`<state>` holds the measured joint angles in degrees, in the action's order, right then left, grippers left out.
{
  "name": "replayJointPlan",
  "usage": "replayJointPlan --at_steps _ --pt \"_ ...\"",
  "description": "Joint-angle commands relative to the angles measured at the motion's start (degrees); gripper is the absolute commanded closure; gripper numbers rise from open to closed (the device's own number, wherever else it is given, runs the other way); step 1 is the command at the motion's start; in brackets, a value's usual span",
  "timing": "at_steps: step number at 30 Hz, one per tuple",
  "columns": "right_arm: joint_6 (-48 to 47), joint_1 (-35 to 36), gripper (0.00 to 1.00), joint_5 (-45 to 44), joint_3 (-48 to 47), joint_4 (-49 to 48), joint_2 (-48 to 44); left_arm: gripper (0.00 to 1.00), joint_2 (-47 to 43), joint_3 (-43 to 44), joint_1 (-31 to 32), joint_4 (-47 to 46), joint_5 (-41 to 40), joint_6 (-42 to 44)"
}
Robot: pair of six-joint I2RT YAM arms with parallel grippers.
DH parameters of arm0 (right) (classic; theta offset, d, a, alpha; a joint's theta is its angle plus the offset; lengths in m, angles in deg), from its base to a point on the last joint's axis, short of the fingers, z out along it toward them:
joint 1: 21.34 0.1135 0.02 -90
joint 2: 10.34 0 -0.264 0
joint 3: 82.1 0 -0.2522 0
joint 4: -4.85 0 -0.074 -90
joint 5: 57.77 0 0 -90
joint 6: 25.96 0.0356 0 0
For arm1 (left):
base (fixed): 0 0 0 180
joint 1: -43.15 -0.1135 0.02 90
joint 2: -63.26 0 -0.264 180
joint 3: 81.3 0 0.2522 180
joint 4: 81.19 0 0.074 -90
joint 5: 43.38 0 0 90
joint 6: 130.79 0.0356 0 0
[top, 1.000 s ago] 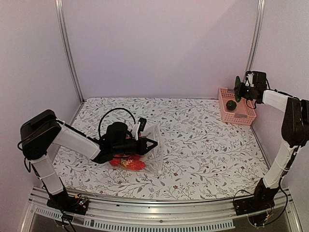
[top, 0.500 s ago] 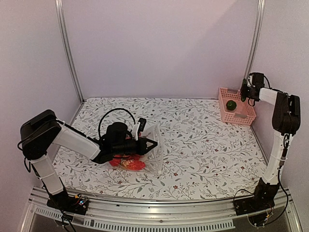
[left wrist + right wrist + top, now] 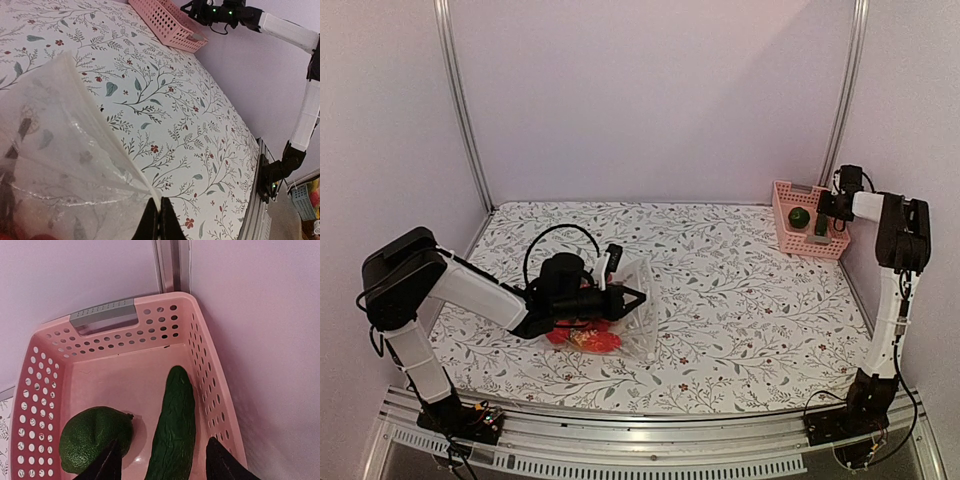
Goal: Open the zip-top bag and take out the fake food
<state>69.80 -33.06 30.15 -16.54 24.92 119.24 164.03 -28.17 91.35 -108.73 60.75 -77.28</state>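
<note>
Floral tablecloth [image 3: 165,100] bears the zip-top bag [image 3: 65,150], its edge pinched in left claw [image 3: 160,222]

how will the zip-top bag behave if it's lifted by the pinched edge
Probably floppy: the zip-top bag is thin, wrinkled film, draping from where the left end effector pinches it. It would likely sag toward the fake food bunched at one end.
</note>
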Motion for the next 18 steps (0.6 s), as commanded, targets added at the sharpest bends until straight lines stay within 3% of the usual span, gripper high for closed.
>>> replayJointPlan --at_steps 1,8,18 --pt "0.81 -0.49 0.41 -0.32 -3.40 0.79 2.05 1.00 -1.54 -0.70 -0.26 -0.36 -0.57 -0.07" --pt "1.34 -0.47 0.38 1.40 -2.97 1.68 0.52 1.00 -1.03 -0.32 -0.30 -0.68 -0.40 -0.24" --pt "2.24 0.91 0.34 13.30 2.20 0.11 -8.95 1.00 -1.89 0.72 -0.24 1.13 0.00 0.08"
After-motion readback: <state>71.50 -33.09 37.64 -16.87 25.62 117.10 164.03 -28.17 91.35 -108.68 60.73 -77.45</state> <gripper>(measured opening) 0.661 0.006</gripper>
